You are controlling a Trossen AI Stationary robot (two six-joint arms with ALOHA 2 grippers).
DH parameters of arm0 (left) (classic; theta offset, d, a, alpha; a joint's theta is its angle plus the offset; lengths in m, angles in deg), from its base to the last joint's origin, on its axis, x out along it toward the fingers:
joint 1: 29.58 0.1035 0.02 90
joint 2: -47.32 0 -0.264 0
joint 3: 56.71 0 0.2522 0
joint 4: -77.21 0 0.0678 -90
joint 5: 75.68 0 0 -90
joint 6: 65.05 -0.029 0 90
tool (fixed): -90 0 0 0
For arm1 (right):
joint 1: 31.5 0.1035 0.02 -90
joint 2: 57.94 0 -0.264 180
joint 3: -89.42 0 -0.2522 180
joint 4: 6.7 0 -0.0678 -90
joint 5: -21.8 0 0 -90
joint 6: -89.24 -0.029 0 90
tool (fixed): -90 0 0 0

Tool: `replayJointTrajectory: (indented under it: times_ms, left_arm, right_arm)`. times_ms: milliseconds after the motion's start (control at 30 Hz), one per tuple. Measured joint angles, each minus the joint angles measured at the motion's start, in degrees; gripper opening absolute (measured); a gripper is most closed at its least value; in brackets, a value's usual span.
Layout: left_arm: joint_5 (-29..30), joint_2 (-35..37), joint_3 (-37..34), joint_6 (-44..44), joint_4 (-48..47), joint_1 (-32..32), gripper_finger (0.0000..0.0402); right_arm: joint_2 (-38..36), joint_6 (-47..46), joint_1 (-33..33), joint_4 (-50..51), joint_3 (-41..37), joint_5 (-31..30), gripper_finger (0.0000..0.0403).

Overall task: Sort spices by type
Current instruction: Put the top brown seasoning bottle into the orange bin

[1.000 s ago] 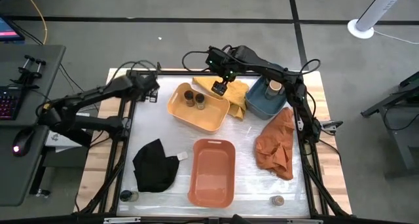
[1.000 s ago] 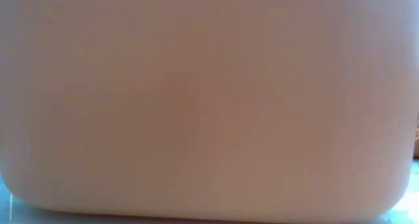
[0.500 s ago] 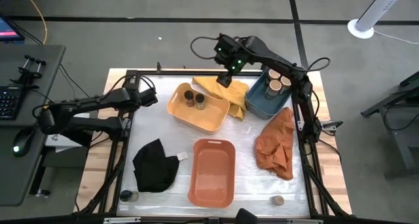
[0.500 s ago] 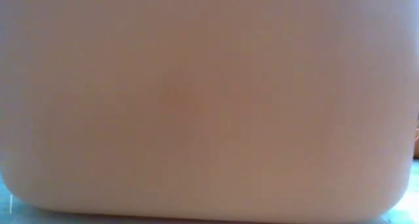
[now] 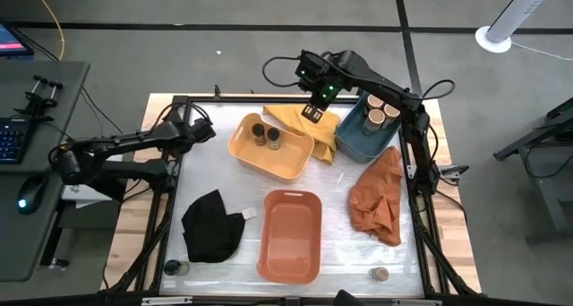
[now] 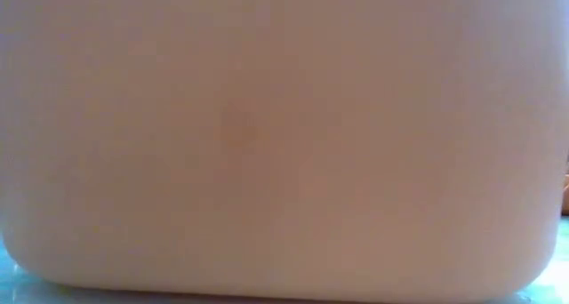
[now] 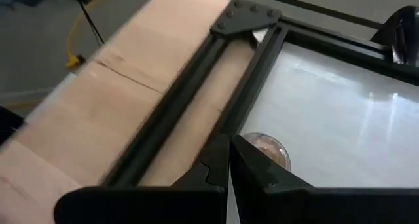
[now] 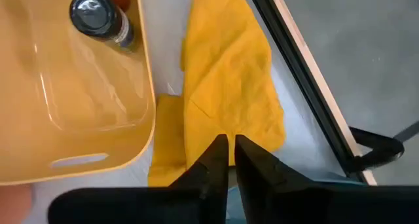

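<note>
Two slim dark jars (image 5: 265,133) stand in the yellow tub (image 5: 288,160); one also shows in the right wrist view (image 8: 98,16). Three tan-topped jars (image 5: 383,112) stand in the blue tub (image 5: 358,140). One jar (image 5: 175,267) stands on the table at the near left corner and another shows in the left wrist view (image 7: 265,149). Another jar (image 5: 380,274) stands at the near right. My right gripper (image 5: 312,112) (image 8: 229,140) is shut and empty above the yellow cloth (image 8: 226,86). My left gripper (image 5: 204,131) (image 7: 229,142) is shut and empty over the table's left rail.
An orange tub (image 5: 291,252) stands at the near middle, and its wall (image 6: 284,144) fills the low view. An orange cloth (image 5: 376,199) lies at the right and a black cloth (image 5: 212,227) at the near left. The black frame rail (image 7: 196,99) edges the table.
My right arm has swung off the blue tub toward the far edge, and two more tan-topped jars now show in the tub. The right gripper has gone slightly toward the far right. My left gripper has drawn back a little toward the table's left and near edges.
</note>
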Motion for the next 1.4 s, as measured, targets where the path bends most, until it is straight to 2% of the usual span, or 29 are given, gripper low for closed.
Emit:
replayJointTrajectory:
  times_ms: [100, 267, 567, 800, 933, 1300, 1400]
  left_arm:
    - [-0.08, -0.29, -2.12, 0.03, 3.61, 0.53, 0.0]
    - [2.38, -0.31, -3.36, 0.42, 4.79, 1.04, 0.0]
    - [4.2, -4.04, -3.39, -5.77, 6.36, 3.09, 0.0]
    - [1.31, -11.49, -3.39, -6.61, 12.25, 3.7, 0.0]
    - [-2.64, -13.88, -3.36, -6.36, 14.15, 2.41, 0.0]
    - [-11.06, -14.16, -3.32, -4.12, 17.37, -8.03, 0.0]
    - [-13.24, -13.12, -1.33, -3.39, 15.56, -10.64, 0.0]
  right_arm:
    - [0.01, -2.04, -0.02, 0.82, 0.0, 0.0, 0.0024]
    - [-0.18, -2.96, 0.35, 1.37, 0.0, -0.04, 0.0006]
    - [-0.26, -3.61, 0.83, 1.32, 0.0, 0.79, 0.0002]
    - [-1.17, -3.85, 0.83, 1.31, 0.0, 0.85, 0.0001]
    - [-2.03, -3.85, 0.83, 1.33, 0.0, 0.87, 0.0001]
    - [-4.06, -2.87, -1.35, 1.35, 0.0, 0.9, 0.0]
    - [-4.2, -2.76, -2.17, 1.33, 0.0, 0.9, 0.0]
